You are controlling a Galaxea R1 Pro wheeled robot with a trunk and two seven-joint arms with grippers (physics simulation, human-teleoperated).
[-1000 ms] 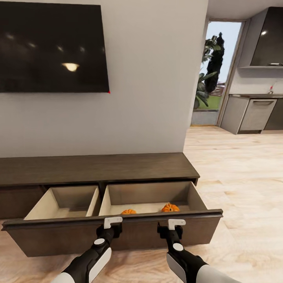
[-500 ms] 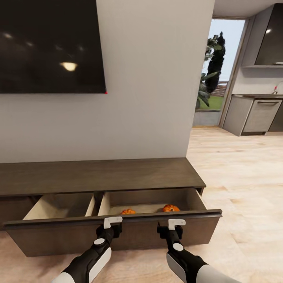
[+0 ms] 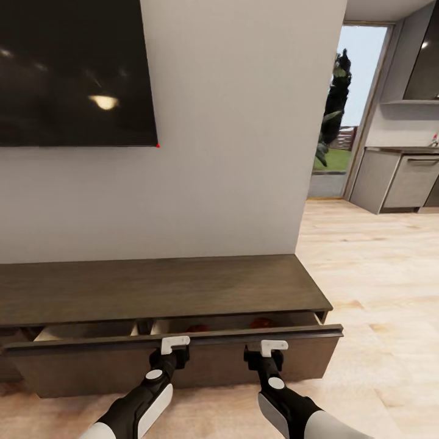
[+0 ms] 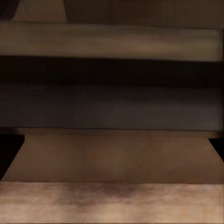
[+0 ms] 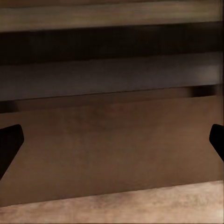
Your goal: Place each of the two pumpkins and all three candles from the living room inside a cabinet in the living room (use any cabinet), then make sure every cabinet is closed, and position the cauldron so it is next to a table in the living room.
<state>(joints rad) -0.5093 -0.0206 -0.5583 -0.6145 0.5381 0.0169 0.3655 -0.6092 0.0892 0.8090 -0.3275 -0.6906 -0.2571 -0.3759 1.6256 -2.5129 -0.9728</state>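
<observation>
Cabinet (image 3: 164,286): drawer nearly shut, pumpkins (image 3: 262,322) barely visible inside. Left gripper (image 3: 175,345), right gripper (image 3: 273,346) pressed on rigid front; finger state indeterminate. Judged stiff, heavy-sliding; best pushed along top edge.

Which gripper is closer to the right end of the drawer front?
Right. The right gripper presses the drawer front nearer its right end; the left gripper presses it near the middle, farther away.

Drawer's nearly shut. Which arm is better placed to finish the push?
Either; slight edge to the left gripper. It and the right gripper both sit against the drawer front, but the left is nearer the front's middle, so the push should stay straighter.
</observation>
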